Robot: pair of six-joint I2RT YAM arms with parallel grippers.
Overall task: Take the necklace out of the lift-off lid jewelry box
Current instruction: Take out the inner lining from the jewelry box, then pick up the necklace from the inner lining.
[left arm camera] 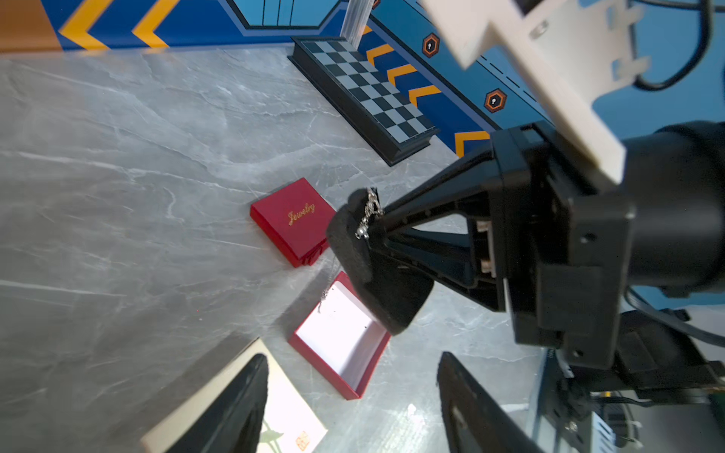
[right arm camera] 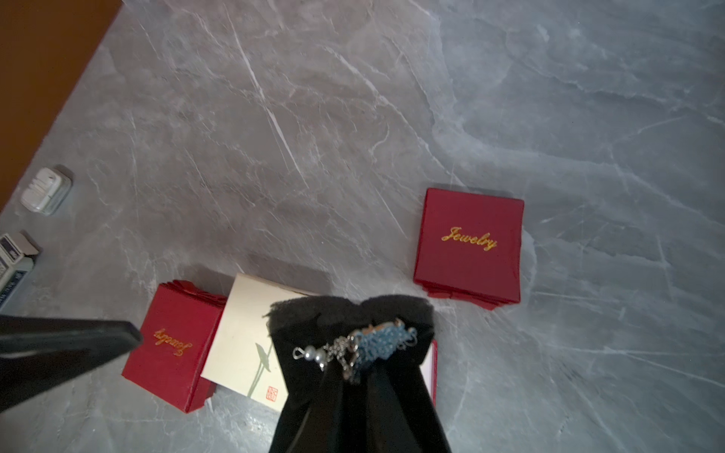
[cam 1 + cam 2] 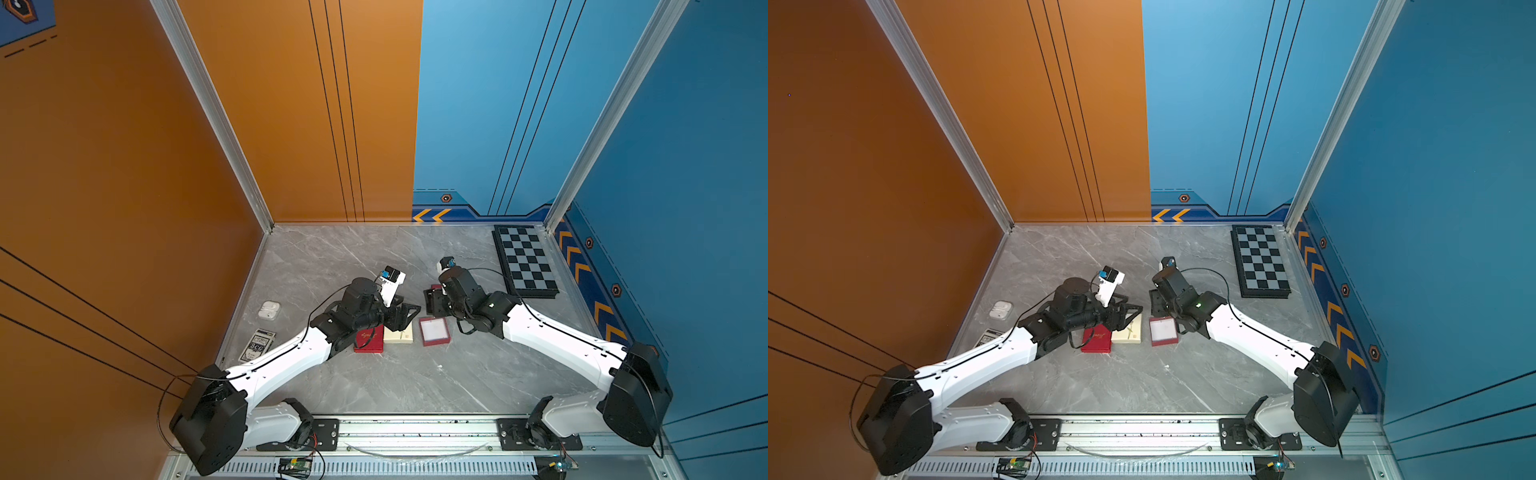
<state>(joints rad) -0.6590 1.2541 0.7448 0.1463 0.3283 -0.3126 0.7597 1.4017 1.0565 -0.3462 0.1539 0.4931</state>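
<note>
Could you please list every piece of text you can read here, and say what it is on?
"Jewelry": gold script on the lone red box.
"Jewelry": also on the red box beside the cream card.
The card's red seal and the printed pack: too blurred to read.

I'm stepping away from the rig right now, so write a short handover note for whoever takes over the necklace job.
Left gripper: open, empty, near the cream card.
Right gripper: shut on the black foam pad carrying the necklace, held off the table.
Box base: open, empty, on the table; a red Jewelry-marked piece, likely its lid, lies nearby.
Done: lid off, necklace out of the box.
Left: set the necklace down, perhaps free it from the pad.
</note>
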